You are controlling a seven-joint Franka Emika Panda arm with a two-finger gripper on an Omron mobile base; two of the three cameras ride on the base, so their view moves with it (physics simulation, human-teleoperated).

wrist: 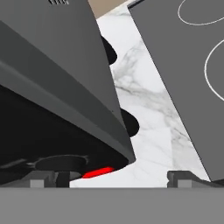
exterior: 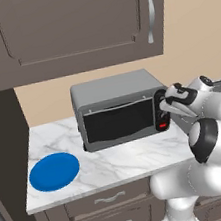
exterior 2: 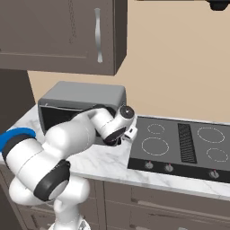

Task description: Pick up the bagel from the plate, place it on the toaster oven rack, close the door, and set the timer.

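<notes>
Kitchen surroundings

A white marble countertop (exterior: 116,165) spans the middle of the left base view, with grey drawers (exterior: 109,199) beneath and a dark wall cabinet (exterior: 69,28) at the top. In the right base view, a black cooktop (exterior 2: 182,148) sits lower right before a beige wall (exterior 2: 175,58).

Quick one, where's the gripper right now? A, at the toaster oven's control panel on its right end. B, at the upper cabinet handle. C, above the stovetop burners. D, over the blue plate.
A: in the left base view the open gripper is at the knobs on the right end of the toaster oven, well away from the plate.
</notes>
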